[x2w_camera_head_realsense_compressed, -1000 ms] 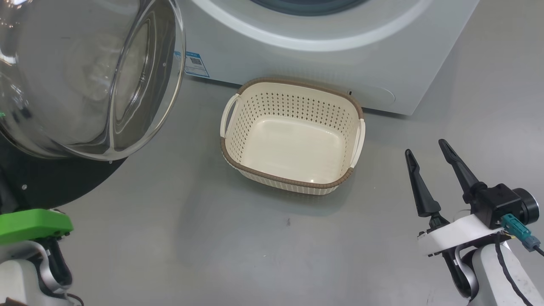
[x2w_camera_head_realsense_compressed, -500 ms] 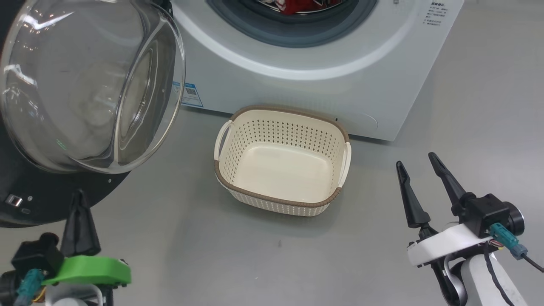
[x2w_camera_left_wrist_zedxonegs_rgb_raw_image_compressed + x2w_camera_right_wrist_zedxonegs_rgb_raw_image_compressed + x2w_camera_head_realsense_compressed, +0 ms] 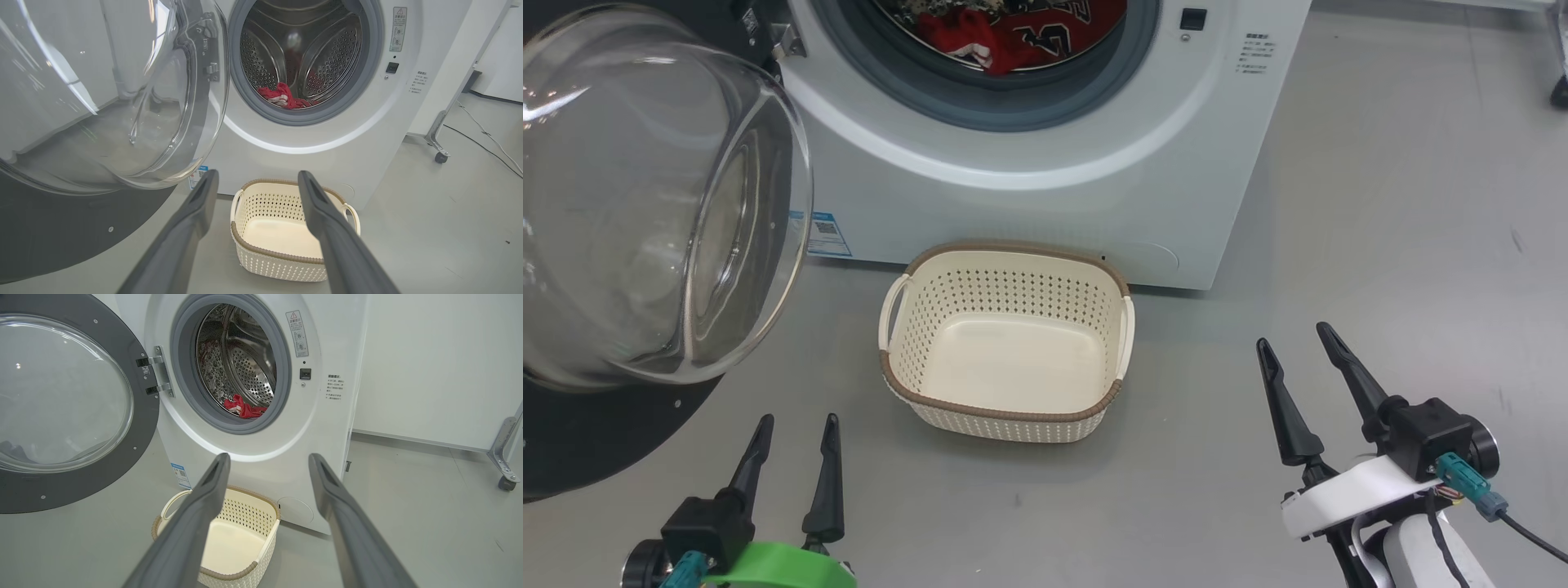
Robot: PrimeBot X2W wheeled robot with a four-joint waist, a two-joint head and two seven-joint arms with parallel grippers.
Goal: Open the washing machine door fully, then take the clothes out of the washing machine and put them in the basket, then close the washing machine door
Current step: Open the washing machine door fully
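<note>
- My head has tipped up since a moment ago, so now I can see into the drum. My left end effector (image 3: 798, 420) was pinched shut and now has its fingers wide apart.
- The washing machine (image 3: 1045, 188) is the biggest thing. It stands on the grey floor (image 3: 1380, 204) right in front of me.
- The washing machine door (image 3: 645, 245) hangs swung out on my left, so the round hole is free to reach into. I think the opening part is done.
- The basket (image 3: 1005, 411) sits empty on the floor just under the hole, so things have a short way to drop.
- The clothes (image 3: 1029, 37) are red and lie low in the drum, not taken out yet.
- My right end effector (image 3: 1292, 336) is spread wide too. Both are low, one on each side of the basket, holding nothing, ready to reach in.
</note>
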